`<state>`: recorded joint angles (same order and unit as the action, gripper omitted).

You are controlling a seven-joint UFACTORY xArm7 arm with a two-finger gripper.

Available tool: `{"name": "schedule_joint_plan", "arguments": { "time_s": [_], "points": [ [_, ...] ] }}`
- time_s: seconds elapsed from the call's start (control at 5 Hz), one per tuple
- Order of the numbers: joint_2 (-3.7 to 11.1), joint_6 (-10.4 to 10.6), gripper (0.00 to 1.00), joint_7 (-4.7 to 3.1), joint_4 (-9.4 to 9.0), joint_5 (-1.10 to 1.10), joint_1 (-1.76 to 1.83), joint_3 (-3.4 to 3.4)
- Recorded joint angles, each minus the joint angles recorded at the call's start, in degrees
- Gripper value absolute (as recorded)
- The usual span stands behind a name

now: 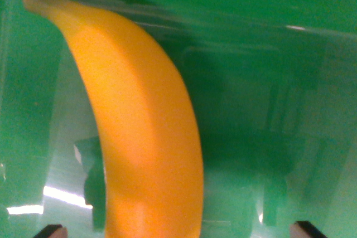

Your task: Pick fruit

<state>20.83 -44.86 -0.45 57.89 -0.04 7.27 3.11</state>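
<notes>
Dark jaws tips peek in at the frame's bottom corners, spread wide around a banana [142,132] on the glossy green surface [279,110].

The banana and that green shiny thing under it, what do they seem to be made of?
The banana looks like real fruit or a good plastic copy: smooth, matte yellow-orange skin with a brownish tip; the blur leaves it open. The green container looks like glossy, clear-ish plastic: it shows bright streaks of reflected light and moulded ridges.
</notes>
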Motion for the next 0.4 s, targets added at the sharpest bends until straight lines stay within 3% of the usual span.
{"name": "schedule_joint_plan", "arguments": {
  "time_s": [0.4],
  "points": [
    [0.17,0.5,0.0,0.01,-0.36,0.05,0.13,0.1]
  ]
}}
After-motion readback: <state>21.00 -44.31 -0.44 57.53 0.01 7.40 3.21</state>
